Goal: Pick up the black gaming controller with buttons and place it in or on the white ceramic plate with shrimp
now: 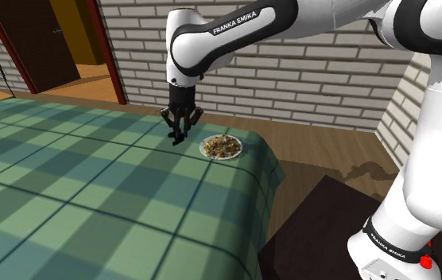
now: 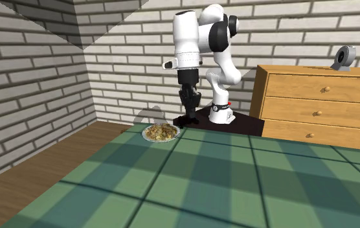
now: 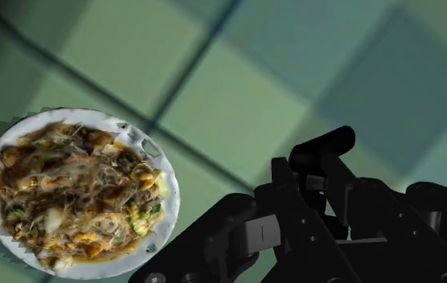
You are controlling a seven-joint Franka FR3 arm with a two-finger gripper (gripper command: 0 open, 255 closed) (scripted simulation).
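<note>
Pickup looks done — the gripper (image 1: 178, 135) is clamped on the black controller (image 3: 326, 153), held up just beside the plate (image 3: 93, 115) — setting it down remains.

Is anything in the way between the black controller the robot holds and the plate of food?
Nothing visible is in the way. The gripper clasps the black controller above the green checked cover. The white plate of food lies close beside it, with just bare cover between them.
</note>
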